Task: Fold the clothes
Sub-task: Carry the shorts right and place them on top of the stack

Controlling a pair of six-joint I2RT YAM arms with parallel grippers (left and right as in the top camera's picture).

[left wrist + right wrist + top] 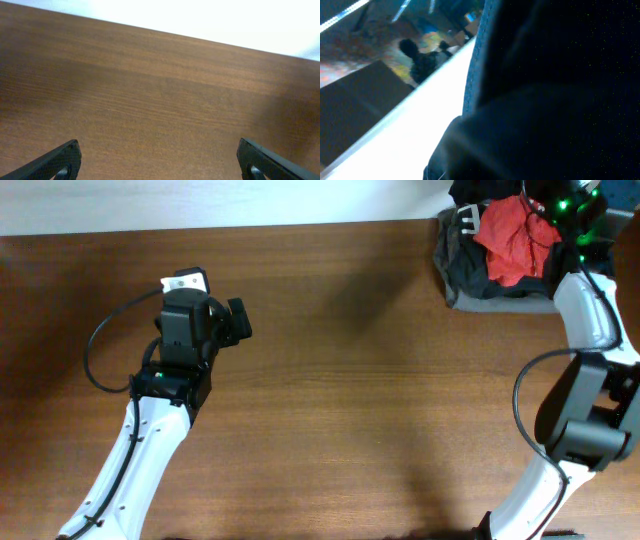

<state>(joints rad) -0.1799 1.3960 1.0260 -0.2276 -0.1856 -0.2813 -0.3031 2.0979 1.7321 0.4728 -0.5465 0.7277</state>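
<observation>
Dark navy-blue fabric [555, 100] with a stitched seam fills the right wrist view, pressed close to the camera; it looks like the shorts. I cannot pick them out in the overhead view among the pile [500, 240] at the back right corner. My right arm [585, 310] holds them up above that pile, and its fingers are hidden in both views. My left gripper [238, 320] is open and empty over bare table at the left. Its two fingertips stand wide apart in the left wrist view [160, 162].
The pile holds a red garment [515, 240] on top of dark grey and black garments [470, 275]. The brown wooden table [360, 400] runs to a white wall edge at the back. The right arm's cable [520, 400] loops beside its forearm.
</observation>
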